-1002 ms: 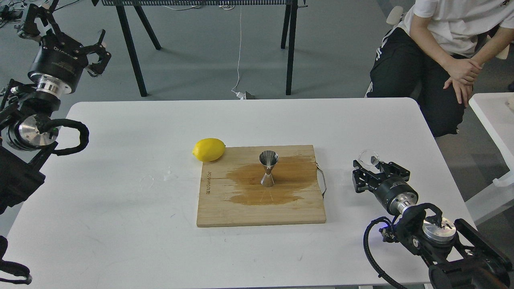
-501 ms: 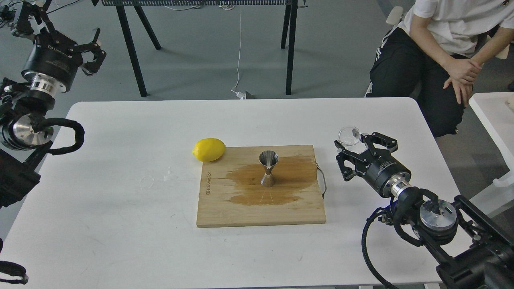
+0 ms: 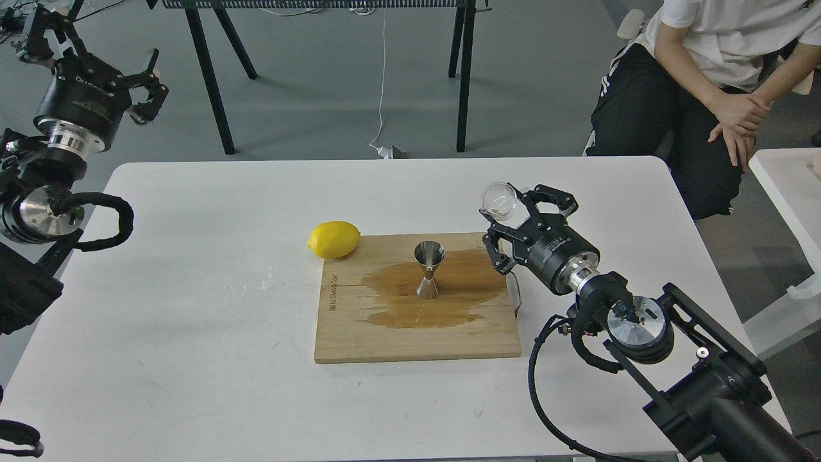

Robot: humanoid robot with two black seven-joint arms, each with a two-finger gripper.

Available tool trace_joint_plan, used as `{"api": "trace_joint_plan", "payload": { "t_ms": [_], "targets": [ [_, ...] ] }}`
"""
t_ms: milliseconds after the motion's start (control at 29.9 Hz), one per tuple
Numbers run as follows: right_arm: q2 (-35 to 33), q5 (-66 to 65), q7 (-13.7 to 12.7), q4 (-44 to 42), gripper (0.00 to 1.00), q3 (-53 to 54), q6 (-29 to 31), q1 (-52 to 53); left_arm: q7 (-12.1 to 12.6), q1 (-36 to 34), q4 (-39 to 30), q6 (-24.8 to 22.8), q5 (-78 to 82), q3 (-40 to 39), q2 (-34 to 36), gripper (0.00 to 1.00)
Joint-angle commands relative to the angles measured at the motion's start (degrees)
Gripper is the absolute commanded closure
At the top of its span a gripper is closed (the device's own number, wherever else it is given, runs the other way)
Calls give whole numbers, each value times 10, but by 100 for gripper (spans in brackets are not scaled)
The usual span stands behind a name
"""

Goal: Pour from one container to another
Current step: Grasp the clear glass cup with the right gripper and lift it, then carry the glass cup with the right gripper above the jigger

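Holding the glass cup [image 3: 499,201] up off the table [image 3: 192,359], the right pincer [image 3: 513,215] has its fingers closed around it. Cup sits above the board's far right corner, up and to the right of the jigger [image 3: 429,269], not yet over it. Cup looks tipped, mouth facing roughly toward the camera; contents can't be made out, too clear and too small.

Jigger stands upright near the middle of the wooden board [image 3: 417,340], inside a brown wet stain [image 3: 436,295] that spreads around its base. Can't tell whether the jigger's top cone holds any liquid.

Progress, as a judgement: pick-up done, carry underway, pour itself not started. Left to do: bring the rim over the jigger's mouth, tilt, then set the cup down. Jigger mouth is narrow, so alignment is the risky bit; the stain suggests spills happen here.

Lemon [image 3: 333,239] lies at the board's far left corner, touching or just beside its edge, clear of the pour path.

Left pincer [image 3: 128,80] hangs well off to the left above the floor, fingers spread, holding nothing.
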Motion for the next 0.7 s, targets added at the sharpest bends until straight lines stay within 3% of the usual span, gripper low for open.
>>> {"api": "trace_joint_plan", "payload": {
  "t_ms": [0, 668],
  "targets": [
    [18, -57, 0, -1, 81, -6, -17, 4, 0, 0, 1, 0, 0, 0, 0, 0],
    [33, -181, 2, -29, 81, -61, -19, 35, 0, 6, 1, 0, 0, 0, -2, 0]
  ]
}}
